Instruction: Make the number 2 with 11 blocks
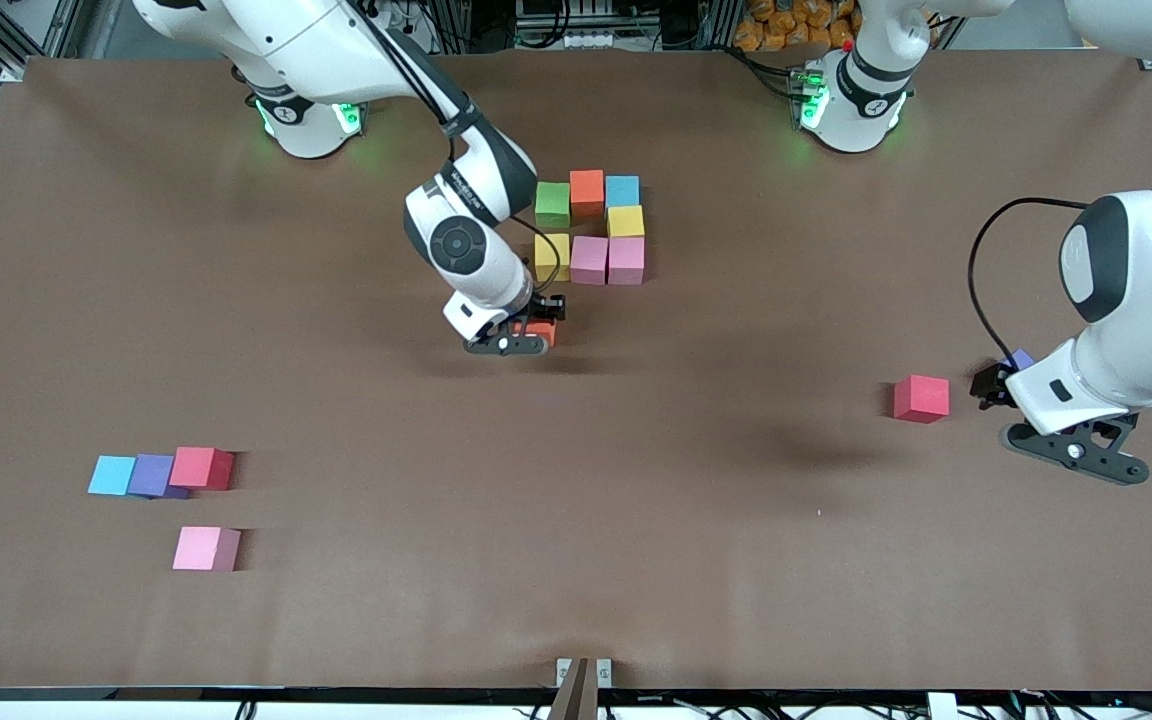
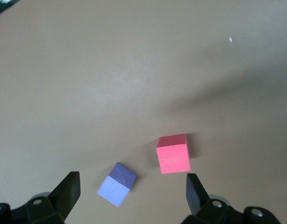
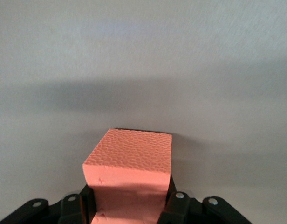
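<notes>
The number 2 is partly built near the robots' bases: green (image 1: 553, 203), orange (image 1: 587, 192) and blue (image 1: 622, 190) blocks in a row, a yellow block (image 1: 626, 221) under the blue one, then yellow (image 1: 552, 255) and two pink blocks (image 1: 589, 259) (image 1: 626, 260). My right gripper (image 1: 526, 338) (image 3: 129, 205) is shut on an orange block (image 1: 542, 332) (image 3: 129, 163), low over the table beside the lower yellow block. My left gripper (image 1: 996, 385) (image 2: 133, 191) hangs open over a purple block (image 1: 1018, 359) (image 2: 116, 184), with a red block (image 1: 921, 398) (image 2: 173, 153) beside it.
Toward the right arm's end, nearer the front camera, lie a light blue block (image 1: 112, 475), a purple block (image 1: 151, 476) and a red block (image 1: 202, 467) in a row. A pink block (image 1: 206, 548) sits nearer the camera than those.
</notes>
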You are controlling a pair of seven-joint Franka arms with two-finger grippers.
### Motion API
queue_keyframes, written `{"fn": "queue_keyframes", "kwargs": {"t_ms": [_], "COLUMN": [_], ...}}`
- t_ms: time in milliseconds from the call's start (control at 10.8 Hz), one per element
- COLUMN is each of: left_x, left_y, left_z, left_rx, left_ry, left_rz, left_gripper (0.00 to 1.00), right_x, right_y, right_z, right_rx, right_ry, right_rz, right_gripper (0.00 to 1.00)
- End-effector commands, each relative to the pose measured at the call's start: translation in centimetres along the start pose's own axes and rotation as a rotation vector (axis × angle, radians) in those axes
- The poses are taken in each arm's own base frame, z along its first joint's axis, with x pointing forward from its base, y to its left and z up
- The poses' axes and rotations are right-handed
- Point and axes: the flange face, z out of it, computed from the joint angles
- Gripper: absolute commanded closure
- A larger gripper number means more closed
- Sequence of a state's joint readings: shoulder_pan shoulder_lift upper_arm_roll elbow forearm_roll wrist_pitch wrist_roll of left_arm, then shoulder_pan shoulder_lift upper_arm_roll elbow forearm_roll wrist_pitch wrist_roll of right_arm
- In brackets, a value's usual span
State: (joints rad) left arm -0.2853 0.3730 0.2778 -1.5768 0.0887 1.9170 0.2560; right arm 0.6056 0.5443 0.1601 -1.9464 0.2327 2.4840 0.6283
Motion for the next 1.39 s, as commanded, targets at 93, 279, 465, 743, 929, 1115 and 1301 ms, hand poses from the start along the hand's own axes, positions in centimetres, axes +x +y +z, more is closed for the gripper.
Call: {"fn": "queue_keyframes", "kwargs": {"t_ms": [93,279,465,743,929,1115,1301], "left_x": [-0.1,-0.3,-0.7,-0.5,-1.3,-2.3,-3.4], "left_y": [1.9,2.8,3.2,3.7,4.2,4.1,3.9], "left_z": [3.9,6.9,8.9,12.8,15.0,15.7,15.7], "left_rx": [-0.038,-0.076,-0.073,-0.051,-0.027,-0.042,-0.056], "left_ry": [-0.084,-0.096,-0.105,-0.082,-0.064,-0.071,-0.071], "left_rz": [-0.176,-0.223,-0.294,-0.286,-0.183,-0.074,-0.011], "left_gripper": [0.0,0.0,0.0,0.0,0.0,0.0,0.0], "right_x": [-2.1,-2.3,-3.0,-3.7,-4.4,-4.8,-5.2], "right_y": [-0.3,-0.4,-0.5,-0.5,-0.6,-0.8,-1.2], "right_z": [0.4,0.5,0.9,1.0,1.3,1.4,1.5], "right_rx": [-0.007,-0.01,-0.02,-0.029,-0.032,-0.032,-0.029], "right_ry": [-0.007,-0.011,-0.02,-0.03,-0.039,-0.042,-0.046], "right_rz": [0.021,0.017,0.008,0.0,-0.008,-0.009,-0.009], "right_gripper": [0.55,0.56,0.56,0.57,0.57,0.57,0.58]}}
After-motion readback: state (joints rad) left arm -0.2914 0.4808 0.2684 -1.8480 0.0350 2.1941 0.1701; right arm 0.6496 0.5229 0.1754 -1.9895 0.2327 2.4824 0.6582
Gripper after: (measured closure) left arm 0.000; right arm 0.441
